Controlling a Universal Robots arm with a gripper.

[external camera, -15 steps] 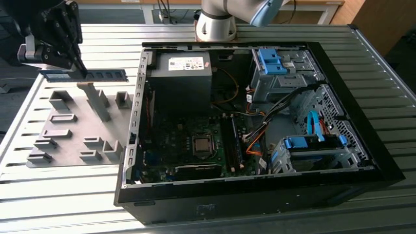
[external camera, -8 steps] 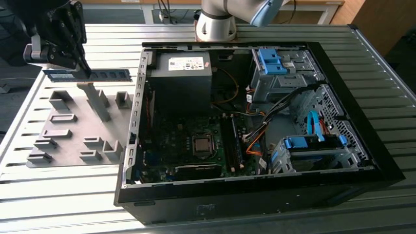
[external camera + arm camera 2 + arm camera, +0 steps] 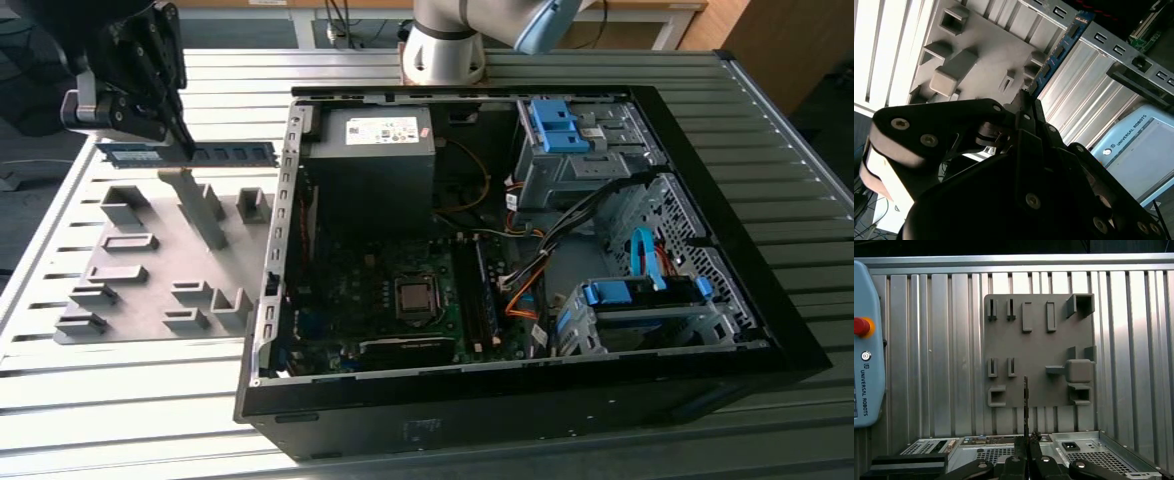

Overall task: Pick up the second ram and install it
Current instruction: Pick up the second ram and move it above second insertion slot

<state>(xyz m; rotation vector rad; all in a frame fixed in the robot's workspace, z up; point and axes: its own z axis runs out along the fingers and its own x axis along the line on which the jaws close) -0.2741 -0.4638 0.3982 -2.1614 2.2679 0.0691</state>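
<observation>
Hanging above the grey fixture plate (image 3: 147,225) on the surface (image 3: 134,400), the second ram (image 3: 238,154) is clamped level in the closed tool (image 3: 184,150), beside the open computer case (image 3: 534,420). Such a narrow pinch could let the long board tilt and jam at its slot.
</observation>
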